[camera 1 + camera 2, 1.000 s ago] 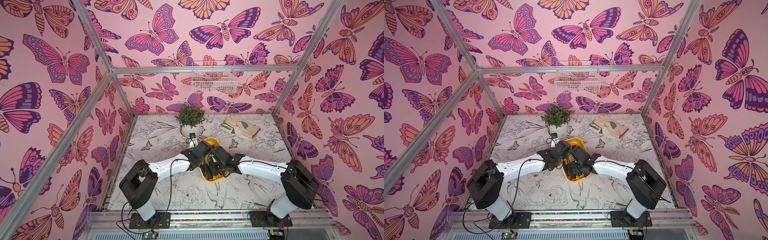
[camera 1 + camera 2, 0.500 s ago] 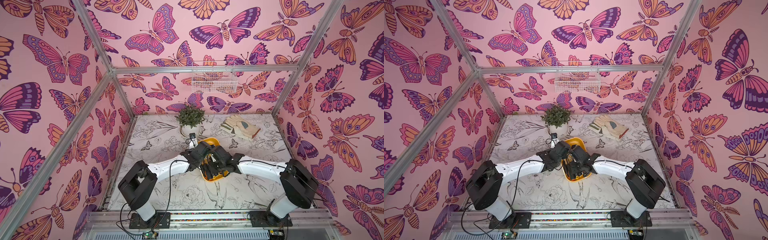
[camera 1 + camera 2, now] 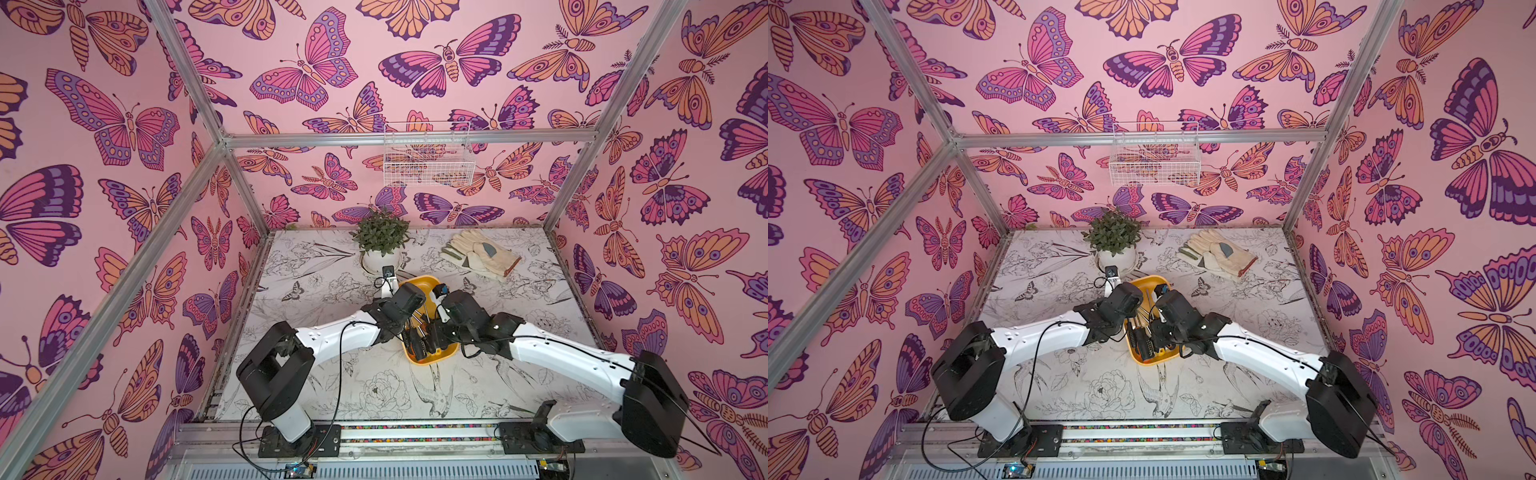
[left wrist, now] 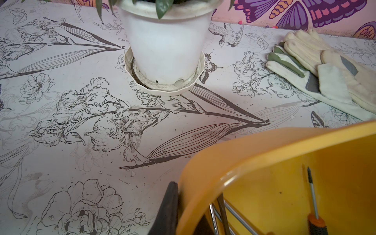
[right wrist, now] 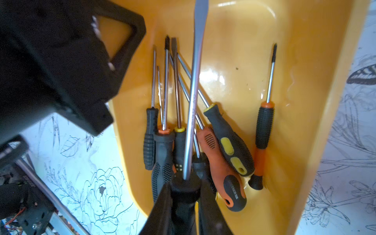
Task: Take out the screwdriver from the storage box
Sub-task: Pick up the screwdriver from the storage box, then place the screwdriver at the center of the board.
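The storage box [image 3: 419, 279] [image 3: 1148, 279] is a shallow yellow tray in the middle of the table, and both arms meet over it. My left gripper [image 4: 189, 207] is shut on its rim [image 4: 264, 146], with one black finger [image 4: 172, 203] outside the wall. My right gripper [image 5: 186, 187] is shut on the black handle of a large flat-blade screwdriver [image 5: 195, 81]. That screwdriver's shaft rises above several other screwdrivers [image 5: 225, 134] lying in the box. One orange-and-black screwdriver [image 5: 264, 126] lies apart by the wall. In a top view the right gripper [image 3: 428, 336] is above the box.
A potted plant [image 3: 380, 241] in a white pot stands just behind the box. A pair of pale work gloves [image 3: 482, 253] lies at the back right. A white wire basket [image 3: 428, 160] hangs on the back wall. The left arm's black body [image 5: 61, 61] crowds the box's side.
The right arm has shifted slightly over the box. The left arm and the box have stayed where they were.
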Controlling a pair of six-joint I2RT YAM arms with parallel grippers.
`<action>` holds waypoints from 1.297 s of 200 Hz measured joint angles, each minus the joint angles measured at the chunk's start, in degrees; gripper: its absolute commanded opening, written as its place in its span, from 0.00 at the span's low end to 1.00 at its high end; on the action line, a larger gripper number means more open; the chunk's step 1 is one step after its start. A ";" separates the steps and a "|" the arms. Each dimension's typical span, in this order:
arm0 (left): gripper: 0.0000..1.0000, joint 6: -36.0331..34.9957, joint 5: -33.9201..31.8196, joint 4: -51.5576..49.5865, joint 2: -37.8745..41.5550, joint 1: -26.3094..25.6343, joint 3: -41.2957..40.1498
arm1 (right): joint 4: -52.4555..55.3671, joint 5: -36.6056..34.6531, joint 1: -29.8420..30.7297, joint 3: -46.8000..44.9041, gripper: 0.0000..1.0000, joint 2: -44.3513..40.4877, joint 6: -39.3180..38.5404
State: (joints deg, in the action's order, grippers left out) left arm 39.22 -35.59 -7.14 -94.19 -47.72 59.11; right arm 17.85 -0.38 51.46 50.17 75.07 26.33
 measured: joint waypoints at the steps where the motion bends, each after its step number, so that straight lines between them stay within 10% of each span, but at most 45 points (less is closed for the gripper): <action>1: 0.00 -0.07 0.00 0.00 0.00 0.00 0.00 | 0.02 0.00 0.00 0.00 0.00 -0.11 0.00; 132: 0.00 -8.07 3.48 0.96 0.00 1.97 1.18 | 7.08 -4.11 -10.38 -10.16 0.00 -13.94 0.11; 259: 0.00 -8.61 4.09 1.36 0.00 2.01 1.18 | 6.60 3.28 -19.89 -7.41 0.00 5.03 -3.91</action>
State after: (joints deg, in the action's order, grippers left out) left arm 30.61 -31.51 -5.78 -94.19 -45.71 60.29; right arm 24.45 2.90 31.57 42.76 80.09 22.41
